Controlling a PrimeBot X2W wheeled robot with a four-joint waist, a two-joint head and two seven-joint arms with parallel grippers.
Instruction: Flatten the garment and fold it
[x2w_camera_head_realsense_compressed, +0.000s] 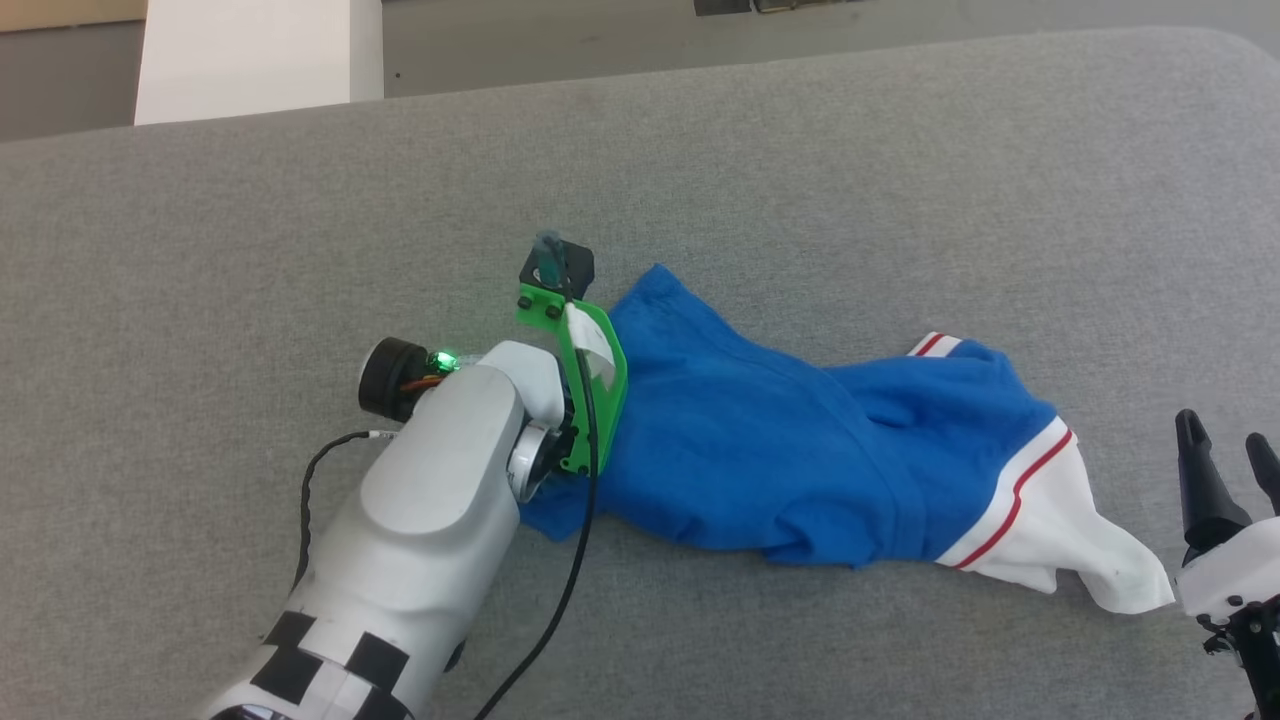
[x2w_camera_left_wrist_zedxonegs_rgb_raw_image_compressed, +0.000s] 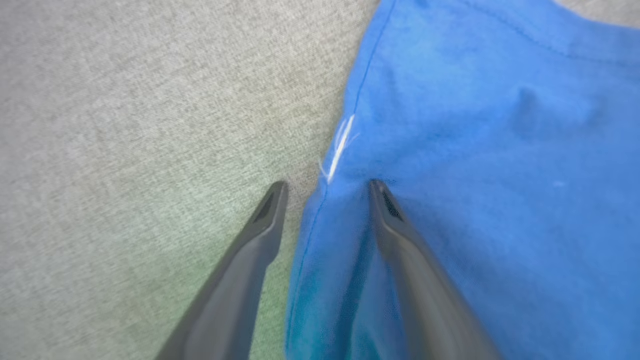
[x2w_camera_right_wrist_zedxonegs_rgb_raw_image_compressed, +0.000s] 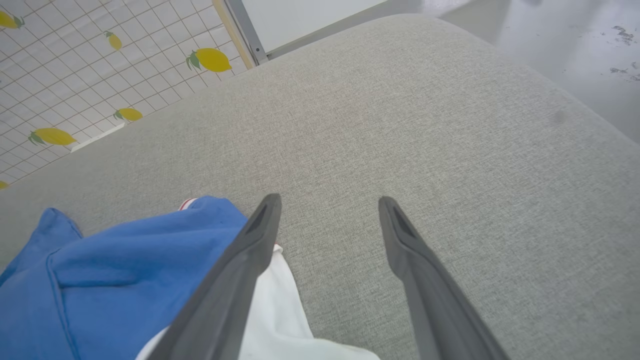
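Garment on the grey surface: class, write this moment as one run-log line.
garment: crumpled, unfolded | left tool: open, straddling blue hem | right tool: open, beside white sleeve

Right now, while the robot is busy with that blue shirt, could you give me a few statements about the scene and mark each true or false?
1. The garment rests on a gray padded surface. True.
2. The garment is already neatly folded. False: it lies crumpled.
3. The left gripper has its open fingers on either side of the garment's blue edge. True.
4. The right gripper is clamped on the white sleeve. False: it is open beside the sleeve, holding nothing.
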